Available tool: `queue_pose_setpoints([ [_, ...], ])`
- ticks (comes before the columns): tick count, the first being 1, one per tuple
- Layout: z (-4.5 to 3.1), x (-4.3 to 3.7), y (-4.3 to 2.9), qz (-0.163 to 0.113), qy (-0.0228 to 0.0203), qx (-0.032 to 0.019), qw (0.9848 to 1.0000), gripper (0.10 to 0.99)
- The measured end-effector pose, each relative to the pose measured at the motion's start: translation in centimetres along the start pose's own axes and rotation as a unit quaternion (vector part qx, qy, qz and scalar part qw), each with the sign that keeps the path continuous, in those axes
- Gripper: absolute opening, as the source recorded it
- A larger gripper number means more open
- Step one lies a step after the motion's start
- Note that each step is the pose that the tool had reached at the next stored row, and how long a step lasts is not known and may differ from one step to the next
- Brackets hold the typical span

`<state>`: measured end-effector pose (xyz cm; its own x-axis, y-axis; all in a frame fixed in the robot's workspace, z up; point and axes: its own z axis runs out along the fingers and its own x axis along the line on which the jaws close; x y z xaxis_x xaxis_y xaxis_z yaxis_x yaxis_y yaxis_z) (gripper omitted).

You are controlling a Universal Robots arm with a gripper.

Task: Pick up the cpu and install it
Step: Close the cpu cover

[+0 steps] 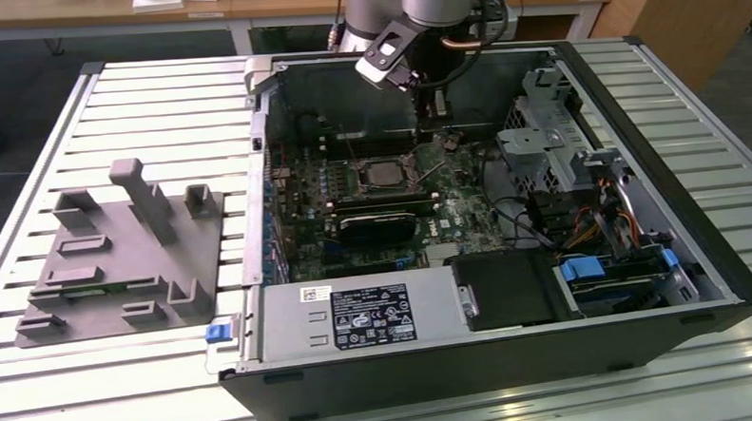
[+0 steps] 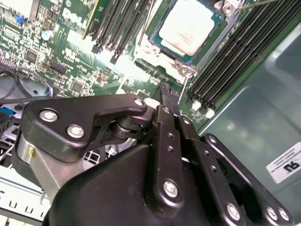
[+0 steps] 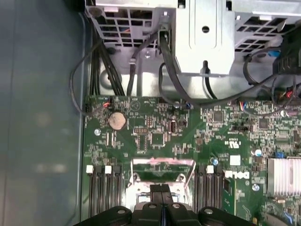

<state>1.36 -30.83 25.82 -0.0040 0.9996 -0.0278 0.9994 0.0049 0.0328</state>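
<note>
Hovering above the motherboard, the hand is pressed together, empty; the cpu lies seated in its socket, mid-frame.

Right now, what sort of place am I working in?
Probably a lab or workshop for PC assembly: an open computer case lies on a slatted metal table, a grey fixture tray beside it, wooden desks behind.

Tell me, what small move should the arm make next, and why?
Probably a short lift straight up. The cpu already lies in its socket on the motherboard, and the gripper hangs just off to one side of it, fingers shut on nothing, so it seems to have nothing left to carry.
</note>
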Motion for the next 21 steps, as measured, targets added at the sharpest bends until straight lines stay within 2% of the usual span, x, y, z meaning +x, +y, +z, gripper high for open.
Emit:
queue_pose_setpoints([
  [6, 0.14, 0.01, 0.59, -0.005, 0.0002, -0.0001, 1.0, 0.106],
  [13, 0.22, -0.01, 0.77, -0.009, 0.0003, -0.0003, 1.0, 0.106],
  [21, 0.25, -0.02, 1.9, -0.009, 0.0003, -0.0003, 1.0, 0.106],
])
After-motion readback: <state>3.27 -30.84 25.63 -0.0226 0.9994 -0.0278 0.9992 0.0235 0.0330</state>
